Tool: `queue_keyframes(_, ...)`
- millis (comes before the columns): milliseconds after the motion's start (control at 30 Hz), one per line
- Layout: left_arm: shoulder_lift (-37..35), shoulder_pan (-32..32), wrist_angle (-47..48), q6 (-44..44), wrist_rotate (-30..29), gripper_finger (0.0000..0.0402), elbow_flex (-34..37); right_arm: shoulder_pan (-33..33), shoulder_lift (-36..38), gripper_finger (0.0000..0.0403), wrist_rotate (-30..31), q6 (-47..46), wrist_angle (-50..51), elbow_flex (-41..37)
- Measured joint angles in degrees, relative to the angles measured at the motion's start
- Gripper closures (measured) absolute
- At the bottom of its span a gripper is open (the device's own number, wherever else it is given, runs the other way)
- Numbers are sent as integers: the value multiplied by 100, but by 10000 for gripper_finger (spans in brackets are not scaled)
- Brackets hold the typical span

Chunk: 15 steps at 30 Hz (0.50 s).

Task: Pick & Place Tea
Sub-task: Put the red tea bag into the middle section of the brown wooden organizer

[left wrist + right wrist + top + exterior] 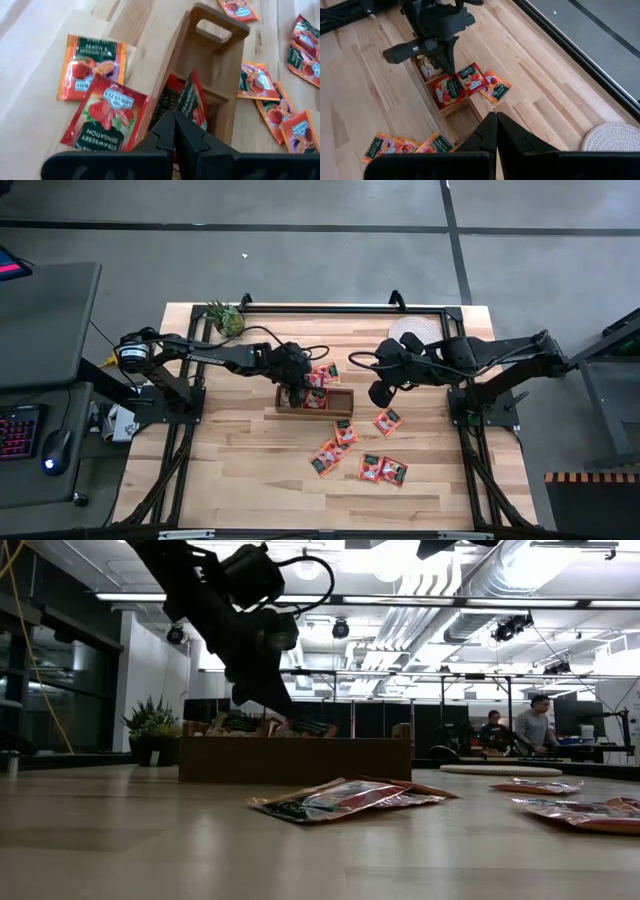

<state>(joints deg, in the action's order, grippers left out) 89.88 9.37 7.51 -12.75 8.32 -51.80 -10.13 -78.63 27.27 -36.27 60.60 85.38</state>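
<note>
The wooden box (pixel 340 408) lies at the table's middle, and several orange-red tea sachets lie loose near it (pixel 345 432) (pixel 383 470). Two more (pixel 90 65) (pixel 107 120) lie against its far side. My left gripper (pixel 293 392) (pixel 174 116) stands over the box, shut on one red sachet (pixel 192 100) that reaches down into the middle compartment. The left-end compartment holds pale sachets (pixel 427 67). My right gripper (pixel 380 393) (pixel 496 117) hangs shut and empty above the table, right of the box. My left gripper pinches the red sachet by its upper edge (pixel 182 111) between the two fingertips. The fingers slant down from the table's left side. The sachet hangs tilted below them inside the box (pixel 447 92); whether its lower end rests on the box floor, I cannot tell.
A round woven mat (pixel 415 330) lies at the far right and a small plant (pixel 226 318) at the far left. Bare wood spreads toward the near edge (pixel 250 480). In the low view, people sit in the room behind (pixel 530 725).
</note>
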Motion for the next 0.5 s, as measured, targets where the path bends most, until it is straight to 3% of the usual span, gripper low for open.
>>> queue_keyframes(267, 3, -1, 384, -257, -444, 402, -4, 0, 0, 403, -21, -41, -2, 0)
queue_keyframes(500, 3, -2, 382, -258, -213, 402, -4, 0, 0, 403, -47, -40, 5, 0)
